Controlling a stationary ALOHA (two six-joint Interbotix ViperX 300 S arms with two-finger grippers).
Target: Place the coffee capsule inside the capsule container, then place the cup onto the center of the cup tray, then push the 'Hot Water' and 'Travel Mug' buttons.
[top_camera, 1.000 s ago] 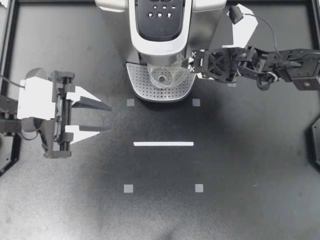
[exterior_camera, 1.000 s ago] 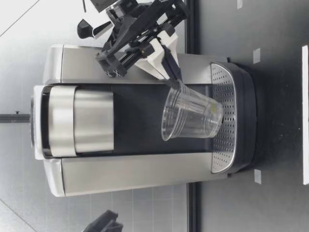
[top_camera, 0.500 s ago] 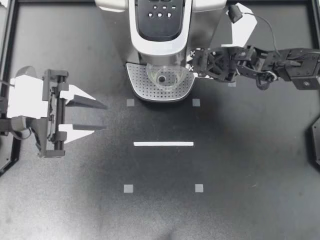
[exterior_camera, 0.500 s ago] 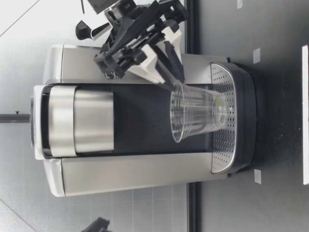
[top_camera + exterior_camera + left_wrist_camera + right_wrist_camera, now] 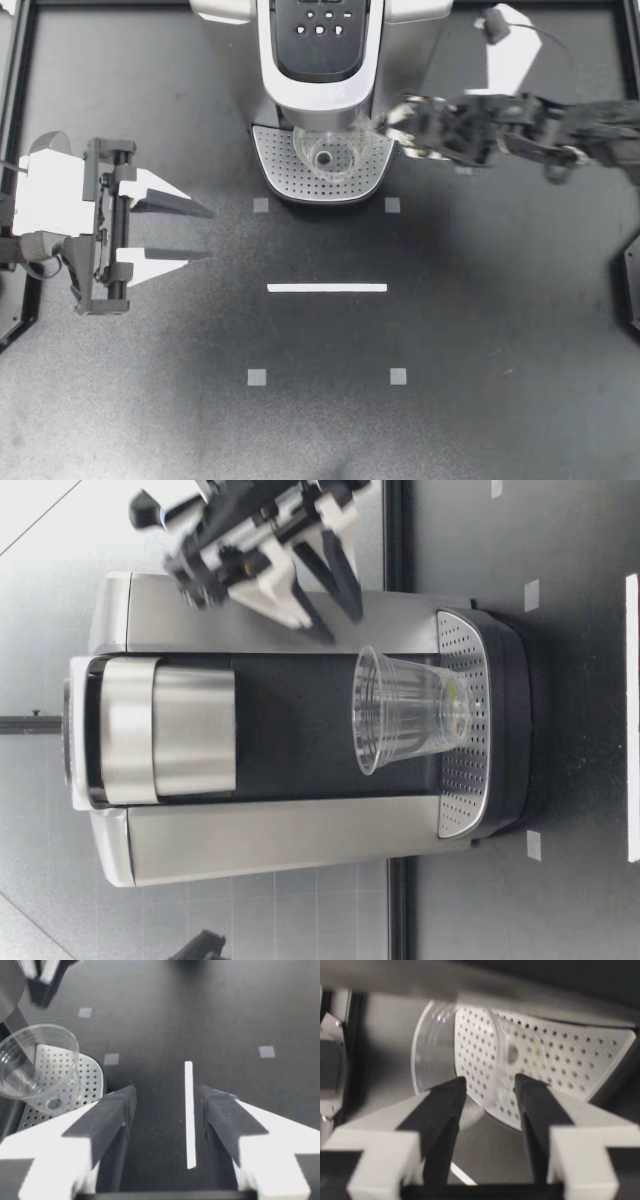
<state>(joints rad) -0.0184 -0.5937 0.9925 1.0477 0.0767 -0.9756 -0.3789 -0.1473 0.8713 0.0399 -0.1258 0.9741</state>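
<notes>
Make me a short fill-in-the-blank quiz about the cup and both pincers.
1. The clear cup stands ___ on the cup tray.
2. My right pincer, near the cup, is ___.
3. My left pincer holds ___.
Missing words: upright; open; nothing.

coffee machine (image 5: 318,60): at the far edge of the table (image 5: 500,350), centre. cup tray (image 5: 275,165): at the machine's foot, near side. cup (image 5: 328,156): upright on the tray, under the machine's head. my right gripper (image 5: 388,122): just right of the cup, above its rim, apart from it. my left gripper (image 5: 210,234): well left. tape strip (image 5: 327,288): in front of the tray, between four tape squares (image 5: 257,377).
</notes>
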